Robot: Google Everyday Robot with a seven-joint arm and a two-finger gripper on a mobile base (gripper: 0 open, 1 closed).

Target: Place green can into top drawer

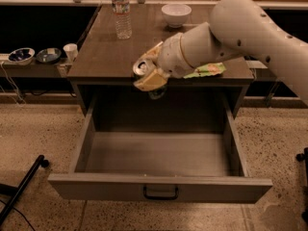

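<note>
Green can sits clamped in the claw — above the open top drawer.

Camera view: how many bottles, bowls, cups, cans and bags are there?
Bottles: 1, the water bottle.
Bowls: 3, the white bowl, the left dark bowl, the right dark bowl.
Cups: 1, the white cup.
Cans: 1, the green can, held in the gripper above the open top drawer.
Bags: 1, the green snack bag.
Total: 7
</note>
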